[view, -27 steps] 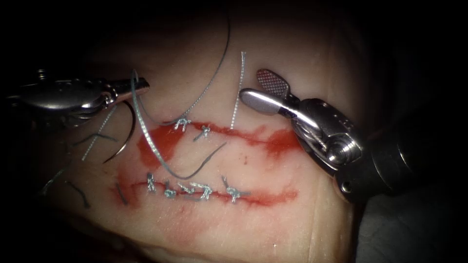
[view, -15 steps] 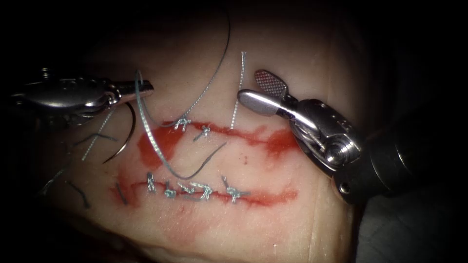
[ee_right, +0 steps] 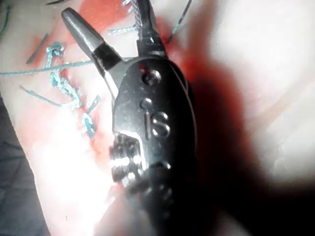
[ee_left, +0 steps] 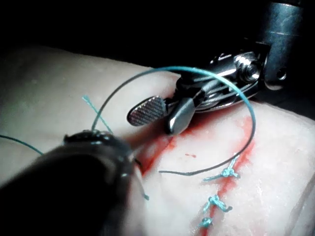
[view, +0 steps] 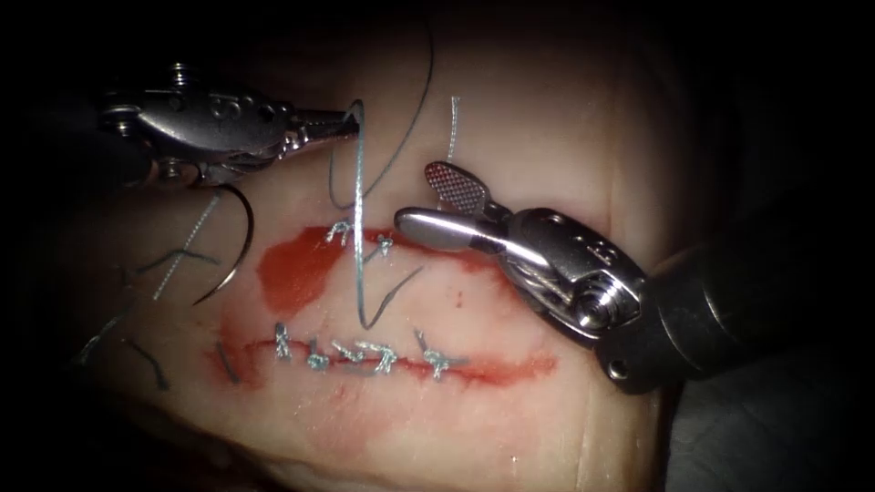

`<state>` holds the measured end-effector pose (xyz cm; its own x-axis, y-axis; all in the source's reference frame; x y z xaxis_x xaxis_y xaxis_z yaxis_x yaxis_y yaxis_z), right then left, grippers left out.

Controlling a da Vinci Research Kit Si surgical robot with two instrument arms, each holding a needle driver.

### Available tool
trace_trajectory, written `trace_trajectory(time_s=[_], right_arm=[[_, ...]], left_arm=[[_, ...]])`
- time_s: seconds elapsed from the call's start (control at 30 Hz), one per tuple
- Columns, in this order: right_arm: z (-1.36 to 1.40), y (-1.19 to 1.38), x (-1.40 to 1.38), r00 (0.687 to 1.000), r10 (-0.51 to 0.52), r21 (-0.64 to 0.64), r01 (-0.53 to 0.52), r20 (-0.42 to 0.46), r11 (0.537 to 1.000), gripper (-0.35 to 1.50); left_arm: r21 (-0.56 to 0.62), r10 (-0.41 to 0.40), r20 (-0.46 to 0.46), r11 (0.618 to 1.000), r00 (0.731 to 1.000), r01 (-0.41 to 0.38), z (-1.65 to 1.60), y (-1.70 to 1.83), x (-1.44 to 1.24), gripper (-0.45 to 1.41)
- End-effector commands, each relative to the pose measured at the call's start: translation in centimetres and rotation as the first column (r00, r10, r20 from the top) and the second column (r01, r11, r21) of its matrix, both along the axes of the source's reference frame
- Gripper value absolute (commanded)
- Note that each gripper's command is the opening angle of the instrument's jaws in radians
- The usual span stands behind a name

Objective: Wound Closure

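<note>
My left tool (view: 349, 117) is shut on the thread (view: 357, 228) above the upper cut (view: 428, 246). From its jaws the thread hangs in a narrow loop, with its free end lying between the two cuts. Just right of that strand, over the upper cut, my right tool (view: 415, 195) is open and holds nothing; it also appears as my right tool (ee_left: 157, 115) and my right tool (ee_right: 106, 12). The curved needle (view: 239, 248) lies free on the tissue (view: 510, 428) at the left, held by neither tool. I cannot tell whether its tip is in the tissue.
Two knots (view: 342, 232) sit on the upper cut and several knots (view: 374, 355) on the lower cut (view: 492, 368). Red fluid (view: 292, 269) pools at the upper cut's left end. Cut thread ends (view: 150, 273) lie at the far left. The thread (ee_left: 197, 71) arcs over the right tool.
The left tool has risen and moved right with the thread, drawing the wide loop into a narrow, upright one. The right tool has shifted left toward the strand, still open.
</note>
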<state>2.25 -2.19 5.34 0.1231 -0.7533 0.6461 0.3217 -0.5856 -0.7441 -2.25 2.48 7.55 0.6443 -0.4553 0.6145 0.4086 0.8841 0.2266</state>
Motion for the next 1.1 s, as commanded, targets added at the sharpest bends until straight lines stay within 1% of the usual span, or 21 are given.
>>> trace_trajectory(time_s=[0.03, 0.13, 0.17, 0.2, 0.27, 0.37, 0.47, 0.57, 0.6, 0.67, 0.73, 0.83, 0.93, 1.03, 1.1], right_arm=[[0.03, -0.06, 0.18, 1.0, -0.013, -0.002, 0.013, -0.009, 1.0, 1.23], [0.0, -0.12, 0.33, 0.998, -0.053, -0.007, 0.053, -0.04, 0.999, 1.21], [-0.01, -0.14, 0.37, 0.996, -0.07, -0.008, 0.07, -0.049, 0.998, 1.25], [-0.04, -0.17, 0.44, 0.992, -0.099, -0.012, 0.098, -0.074, 0.995, 1.25], [-0.05, -0.18, 0.47, 0.99, -0.111, -0.013, 0.11, -0.083, 0.994, 1.25], [-0.09, -0.19, 0.51, 0.983, -0.143, -0.017, 0.142, -0.115, 0.99, 1.21], [-0.11, -0.18, 0.54, 0.982, -0.127, -0.023, 0.125, -0.139, 0.992, 1.21], [-0.13, -0.16, 0.54, 0.978, -0.094, -0.038, 0.089, -0.184, 0.995, 1.21], [-0.15, -0.14, 0.52, 0.974, -0.073, -0.046, 0.064, -0.216, 0.997, 1.21], [-0.17, -0.1, 0.49, 0.969, -0.053, -0.049, 0.043, -0.241, 0.998, 1.21], [-0.19, -0.07, 0.47, 0.966, -0.042, -0.046, 0.031, -0.256, 0.998, 1.21], [-0.23, -0.01, 0.43, 0.962, 0.009, -0.005, -0.011, -0.272, 1.0, 1.21], [-0.25, 0.03, 0.39, 0.96, 0.09, 0.047, -0.08, -0.264, 0.996, 1.2], [-0.26, 0.08, 0.36, 0.962, 0.185, 0.095, -0.168, -0.203, 0.981, 1.16], [-0.24, 0.12, 0.35, 0.963, 0.218, 0.107, -0.203, -0.16, 0.973, 1.15]], left_arm=[[-0.024, 0.024, -0.005, 0.999, 1.0, -0.024, 0.07, 0.05, -0.06, -0.45], [-0.073, 0.051, -0.048, 0.996, 0.998, -0.054, 0.15, 0.1, -0.09, -0.45], [-0.079, 0.048, -0.071, 0.995, 0.996, -0.054, 0.19, 0.11, -0.1, -0.45], [-0.081, 0.065, -0.098, 0.994, 0.993, -0.073, 0.26, 0.13, -0.13, -0.45], [-0.073, 0.073, -0.112, 0.994, 0.991, -0.081, 0.3, 0.12, -0.14, -0.45], [-0.063, 0.092, -0.148, 0.993, 0.985, -0.103, 0.45, 0.02, -0.15, -0.45], [-0.055, 0.109, -0.199, 0.991, 0.974, -0.122, 0.63, -0.16, -0.16, -0.45], [-0.069, 0.099, -0.25, 0.99, 0.963, -0.12, 0.77, -0.32, -0.16, -0.45], [-0.057, 0.11, -0.279, 0.99, 0.954, -0.13, 0.84, -0.43, -0.16, -0.45], [-0.032, 0.131, -0.292, 0.989, 0.947, -0.147, 0.87, -0.51, -0.14, -0.45], [-0.03, 0.134, -0.296, 0.988, 0.946, -0.149, 0.87, -0.55, -0.12, -0.45], [-0.015, 0.149, -0.291, 0.987, 0.945, -0.16, 0.83, -0.65, -0.06, -0.45], [-0.005, 0.187, -0.269, 0.981, 0.945, -0.195, 0.74, -0.74, 0.0, -0.45], [-0.012, 0.217, -0.266, 0.973, 0.939, -0.229, 0.61, -0.78, 0.03, -0.45], [-0.006, 0.224, -0.261, 0.972, 0.939, -0.234, 0.52, -0.78, 0.04, -0.45]])
